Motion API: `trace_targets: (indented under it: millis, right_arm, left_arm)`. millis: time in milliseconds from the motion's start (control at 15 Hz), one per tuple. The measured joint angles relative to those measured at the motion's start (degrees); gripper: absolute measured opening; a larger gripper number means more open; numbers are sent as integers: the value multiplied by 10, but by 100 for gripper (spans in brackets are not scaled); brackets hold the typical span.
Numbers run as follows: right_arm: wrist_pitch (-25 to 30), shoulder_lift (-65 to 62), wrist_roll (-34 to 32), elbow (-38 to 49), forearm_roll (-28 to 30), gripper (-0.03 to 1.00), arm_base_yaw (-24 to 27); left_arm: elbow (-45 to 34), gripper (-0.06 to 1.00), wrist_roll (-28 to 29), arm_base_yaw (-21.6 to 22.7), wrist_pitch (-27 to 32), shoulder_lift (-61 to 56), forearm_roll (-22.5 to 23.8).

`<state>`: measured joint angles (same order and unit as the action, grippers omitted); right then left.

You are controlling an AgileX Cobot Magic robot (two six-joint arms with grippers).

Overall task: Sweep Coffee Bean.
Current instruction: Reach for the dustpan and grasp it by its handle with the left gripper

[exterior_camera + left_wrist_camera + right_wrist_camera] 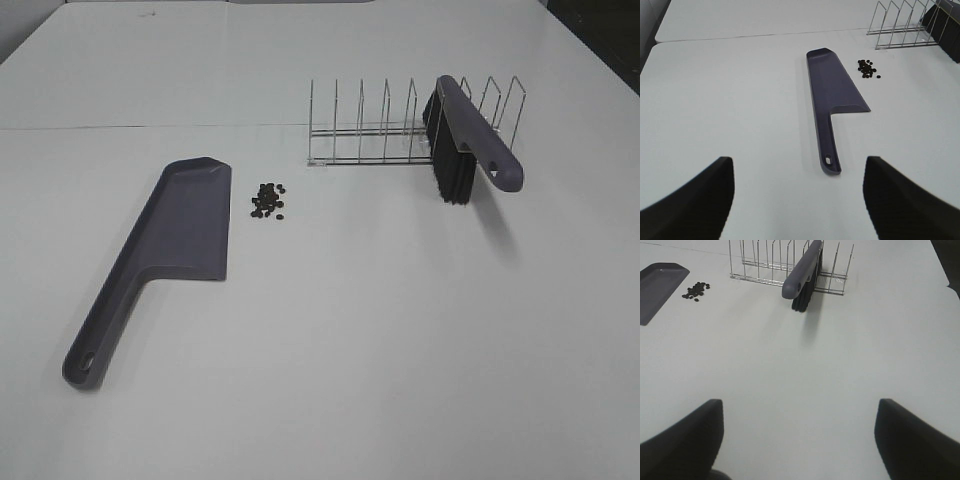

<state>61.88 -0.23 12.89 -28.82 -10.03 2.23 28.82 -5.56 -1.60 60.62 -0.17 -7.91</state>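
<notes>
The coffee beans [268, 201] lie in a small dark cluster on the white table, just right of the purple-grey dustpan [160, 250], which lies flat with its handle toward the front left. A purple-grey brush [470, 140] with black bristles leans in the wire rack [400, 125] at the back right. Neither arm shows in the high view. In the left wrist view my left gripper [797, 200] is open and empty, short of the dustpan's [832, 102] handle end, with the beans [866, 69] beyond. In the right wrist view my right gripper [800, 440] is open and empty, well short of the brush [802, 272].
The wire rack [785, 267] has several upright dividers and stands behind the beans [696, 290]. A seam between two tabletops [150, 126] runs across the back. A dark area lies past the table's far right corner [600, 30].
</notes>
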Motion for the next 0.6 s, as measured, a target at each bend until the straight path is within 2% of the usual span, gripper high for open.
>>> trace_targets:
  millis: [533,600]
  right_arm:
    - [0,0,0,0,0,73,0]
    - [0,0,0,0,0,73,0]
  left_arm:
    - [0,68,0,0,0,2,1]
    - [7,68,0,0,-17,45,1]
